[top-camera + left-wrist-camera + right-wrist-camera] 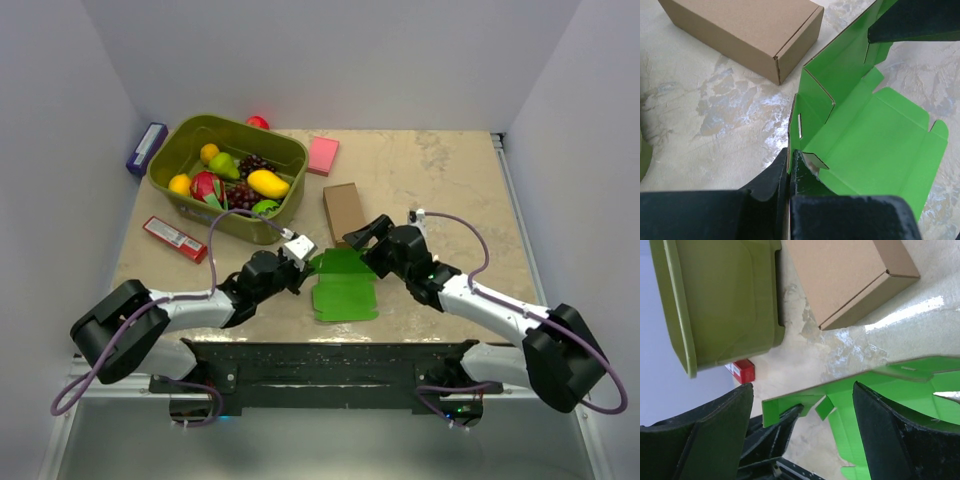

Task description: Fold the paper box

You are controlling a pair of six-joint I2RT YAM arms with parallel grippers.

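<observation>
The green paper box (345, 290) lies partly folded at the near middle of the table, its base flat and its left and far walls raised. My left gripper (303, 262) is shut on the upright left wall; in the left wrist view the gripper (789, 162) pinches that wall of the box (875, 135). My right gripper (366, 243) is open at the box's far edge. In the right wrist view this gripper (802, 387) spans the raised green wall (910, 382) without clamping it.
A brown cardboard box (343, 210) stands just behind the green box. An olive bin (232, 224) of toy fruit is at the back left. A pink pad (322, 155), a red packet (174, 238) and a purple box (146, 148) lie around it.
</observation>
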